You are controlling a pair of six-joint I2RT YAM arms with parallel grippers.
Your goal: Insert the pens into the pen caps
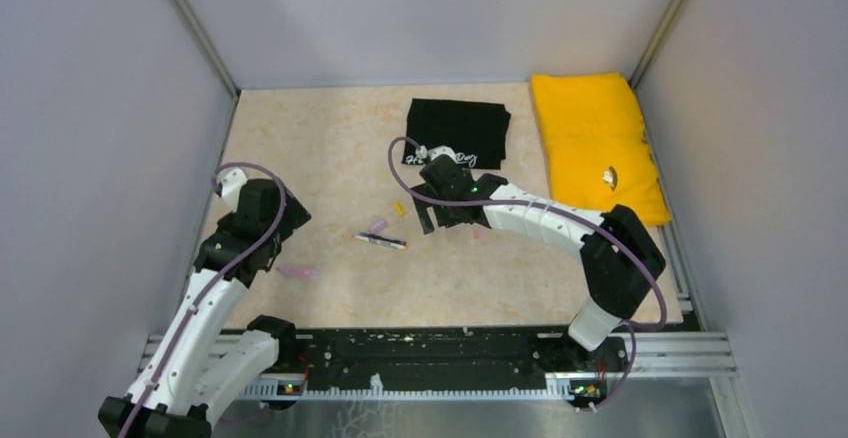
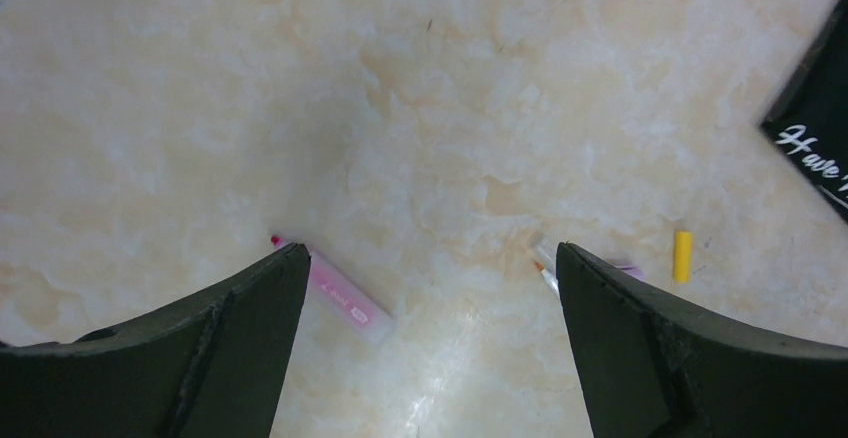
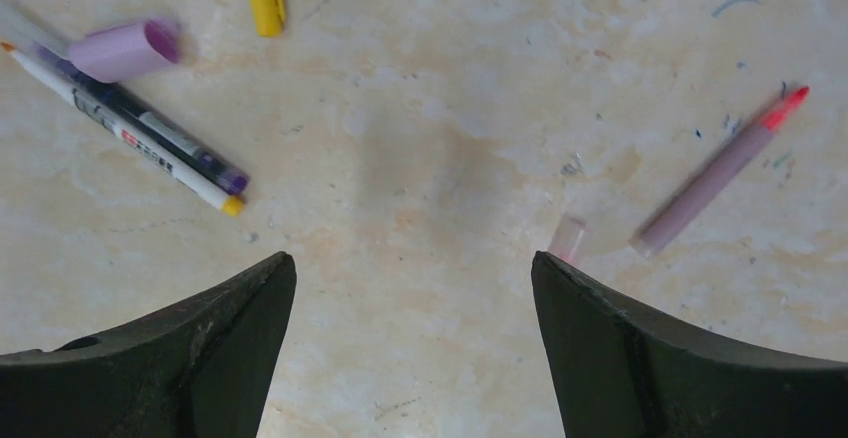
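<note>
Top external view: grey walls enclose a beige marbled table (image 1: 330,138). The left gripper (image 2: 430,258) and right gripper (image 3: 412,263) are both spread and empty. Mid-table, the black-and-white pen (image 1: 381,241) lies parallel to the near edge, nib toward the left edge, with the purple cap (image 1: 378,226) just beside it.

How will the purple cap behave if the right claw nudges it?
The purple cap is a short round tube on its side, so it will probably roll. It looks small and hollow, so it is likely very light and may skid on the smooth table. It seems to rest against the black-and-white pen, which may stop it.
</note>
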